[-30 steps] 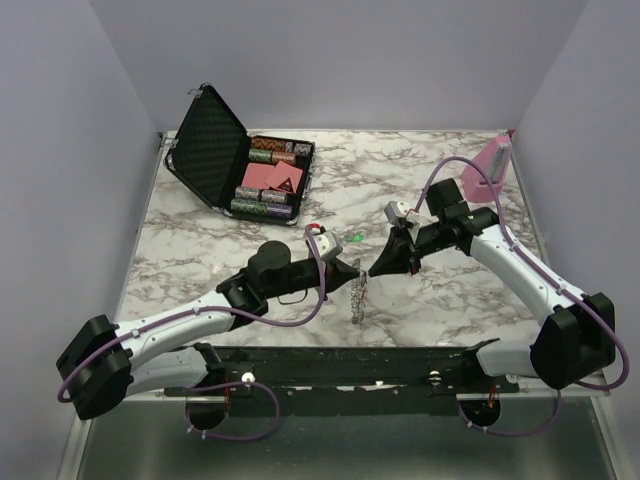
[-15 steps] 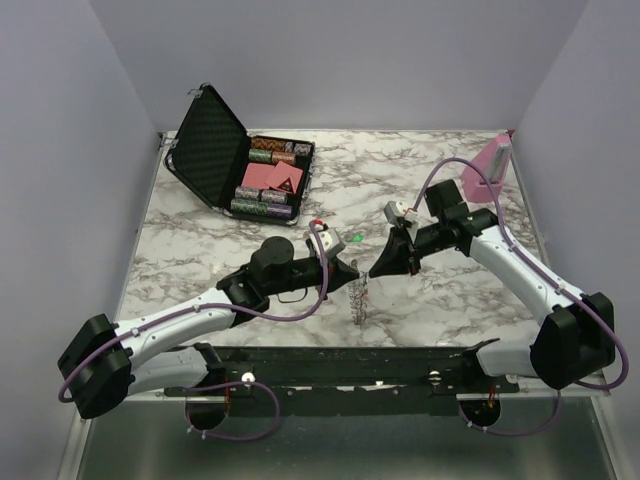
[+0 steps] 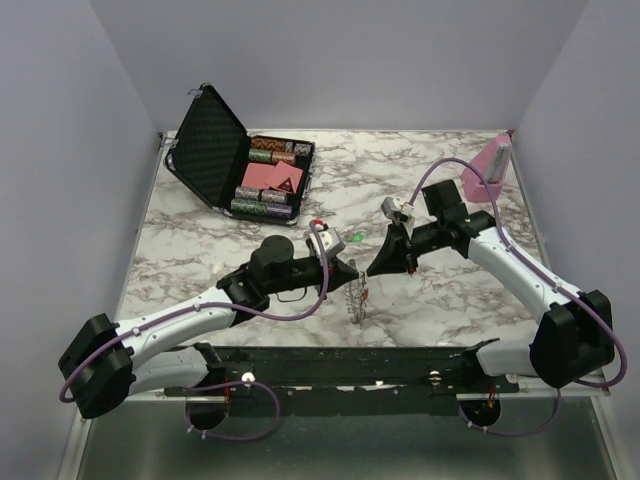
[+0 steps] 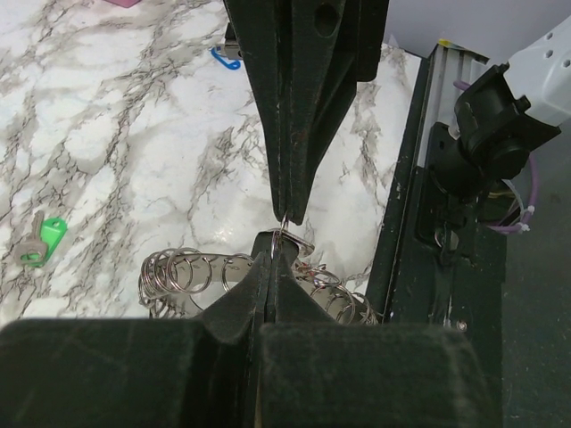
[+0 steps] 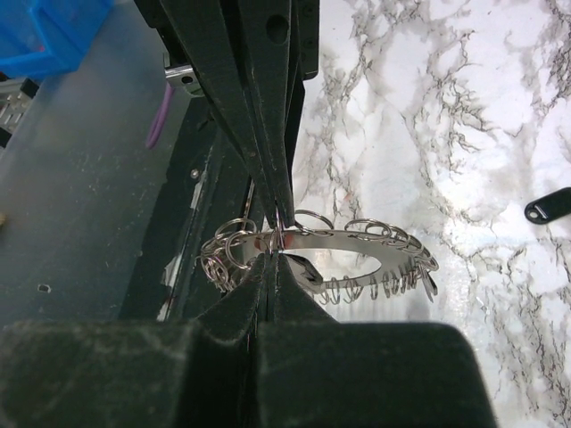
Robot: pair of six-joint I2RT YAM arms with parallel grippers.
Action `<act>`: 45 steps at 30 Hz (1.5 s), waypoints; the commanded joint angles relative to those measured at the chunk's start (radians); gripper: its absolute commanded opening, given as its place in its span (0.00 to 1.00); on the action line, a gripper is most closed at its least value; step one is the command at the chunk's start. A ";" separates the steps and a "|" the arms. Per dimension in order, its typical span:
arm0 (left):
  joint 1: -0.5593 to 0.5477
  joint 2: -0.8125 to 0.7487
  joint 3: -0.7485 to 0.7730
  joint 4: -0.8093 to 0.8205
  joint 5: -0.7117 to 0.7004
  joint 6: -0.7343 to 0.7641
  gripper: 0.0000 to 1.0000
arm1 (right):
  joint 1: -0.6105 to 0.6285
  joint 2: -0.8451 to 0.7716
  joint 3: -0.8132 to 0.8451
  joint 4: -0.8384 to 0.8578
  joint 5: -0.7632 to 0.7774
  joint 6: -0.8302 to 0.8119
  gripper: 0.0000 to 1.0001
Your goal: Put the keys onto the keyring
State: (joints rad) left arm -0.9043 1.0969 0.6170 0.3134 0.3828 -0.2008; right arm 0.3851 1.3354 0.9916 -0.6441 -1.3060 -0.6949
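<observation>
Your left claw [image 3: 356, 276] and right claw [image 3: 373, 270] are both shut tight on the keyring [image 3: 360, 297]. The green key [image 3: 356, 238], blue key [image 4: 227, 58] and black key [image 5: 549, 207] lie loose, so much looks left.

The left gripper [image 3: 352, 276] and the right gripper [image 3: 374, 268] are meeting tip to tip, each pressing its jaws fully together. The left arm [image 3: 190, 320] is stretching low and long toward the right gripper, while the right arm [image 3: 520, 270] is bending at the elbow and angling its wrist down toward the left gripper's tip.
</observation>
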 commanded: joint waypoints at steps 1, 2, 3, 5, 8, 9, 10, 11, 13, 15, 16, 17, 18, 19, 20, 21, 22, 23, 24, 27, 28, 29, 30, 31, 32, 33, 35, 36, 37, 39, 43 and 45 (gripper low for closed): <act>0.002 0.008 0.038 0.038 0.056 0.021 0.00 | 0.008 0.013 -0.014 0.046 -0.021 0.051 0.00; 0.002 0.009 0.038 0.035 0.059 0.023 0.00 | 0.008 0.013 -0.016 0.052 -0.022 0.058 0.00; 0.002 0.011 0.039 0.030 0.059 0.024 0.00 | 0.008 0.015 -0.018 0.058 -0.025 0.064 0.00; 0.002 0.014 0.038 0.030 0.061 0.024 0.00 | 0.006 0.013 -0.019 0.067 -0.026 0.075 0.00; 0.002 0.017 0.038 0.035 0.064 0.020 0.00 | 0.008 0.016 -0.022 0.073 -0.026 0.081 0.00; 0.004 0.018 0.038 0.033 0.062 0.018 0.00 | 0.008 0.016 -0.022 0.075 -0.026 0.083 0.00; 0.002 0.021 0.039 0.033 0.065 0.018 0.00 | 0.008 0.016 -0.021 0.075 -0.024 0.086 0.00; 0.002 0.023 0.041 0.032 0.065 0.018 0.00 | 0.008 0.015 -0.022 0.078 -0.024 0.086 0.00; 0.002 0.024 0.046 0.027 0.064 0.018 0.00 | 0.008 0.015 -0.022 0.078 -0.022 0.087 0.00; 0.002 0.021 0.044 0.021 0.056 0.015 0.00 | 0.008 0.013 -0.022 0.070 -0.022 0.078 0.00; 0.004 0.021 0.044 0.021 0.056 0.012 0.00 | 0.008 0.013 -0.021 0.064 -0.018 0.068 0.00; 0.005 0.017 0.046 0.013 0.050 0.006 0.00 | 0.008 0.011 -0.019 0.052 -0.013 0.055 0.01; 0.010 0.014 0.046 0.009 0.050 -0.002 0.00 | 0.008 0.010 -0.016 0.041 -0.010 0.038 0.00; 0.011 0.012 0.046 0.006 0.050 -0.009 0.00 | 0.008 0.011 -0.015 0.031 -0.007 0.022 0.00; 0.018 0.008 0.044 0.006 0.048 -0.020 0.00 | 0.006 0.011 -0.013 0.020 -0.003 0.006 0.00; 0.024 0.004 0.043 0.006 0.050 -0.031 0.00 | 0.008 0.011 -0.010 0.005 0.002 -0.011 0.00; 0.028 0.000 0.040 0.006 0.051 -0.041 0.00 | 0.008 0.011 -0.005 -0.011 0.007 -0.027 0.00; 0.033 -0.003 0.038 0.001 0.054 -0.052 0.00 | 0.008 0.010 -0.002 -0.022 0.010 -0.043 0.00; 0.039 -0.005 0.038 -0.002 0.054 -0.061 0.00 | 0.008 0.010 -0.002 -0.032 0.010 -0.057 0.00; 0.048 -0.005 0.043 -0.019 0.059 -0.091 0.00 | 0.008 0.011 0.001 -0.058 -0.001 -0.087 0.00; 0.050 -0.003 0.046 -0.023 0.060 -0.097 0.00 | 0.008 0.011 0.001 -0.060 -0.002 -0.092 0.00; 0.050 -0.002 0.047 -0.026 0.062 -0.103 0.00 | 0.008 0.011 0.004 -0.065 -0.003 -0.098 0.00; 0.051 0.000 0.047 -0.025 0.065 -0.106 0.00 | 0.006 0.013 0.001 -0.063 -0.003 -0.097 0.00; 0.051 0.000 0.049 -0.022 0.065 -0.112 0.00 | 0.006 0.013 0.001 -0.063 -0.003 -0.098 0.00; 0.051 0.001 0.046 -0.016 0.068 -0.120 0.00 | 0.006 0.011 0.002 -0.063 0.001 -0.100 0.00; 0.051 0.003 0.046 -0.011 0.070 -0.127 0.00 | 0.008 0.015 0.001 -0.066 0.004 -0.103 0.00; 0.051 0.006 0.052 -0.013 0.074 -0.141 0.00 | 0.009 0.011 0.002 -0.072 0.008 -0.114 0.00; 0.051 0.009 0.056 -0.020 0.077 -0.143 0.00 | 0.009 0.010 0.002 -0.074 0.008 -0.115 0.01; 0.051 0.011 0.059 -0.022 0.079 -0.144 0.00 | 0.009 0.010 0.002 -0.069 0.008 -0.107 0.00; 0.051 0.012 0.061 -0.023 0.091 -0.140 0.00 | 0.011 0.011 -0.002 -0.045 0.004 -0.075 0.00; 0.051 0.018 0.069 -0.031 0.108 -0.129 0.00 | 0.011 0.011 -0.007 -0.020 0.002 -0.048 0.00; 0.051 0.026 0.073 -0.033 0.122 -0.126 0.00 | 0.009 0.010 -0.007 -0.012 -0.001 -0.037 0.00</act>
State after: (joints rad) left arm -0.8585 1.1206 0.6434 0.2554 0.4538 -0.3241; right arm 0.3882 1.3434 0.9783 -0.6735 -1.3045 -0.7654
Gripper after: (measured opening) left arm 0.006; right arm 0.006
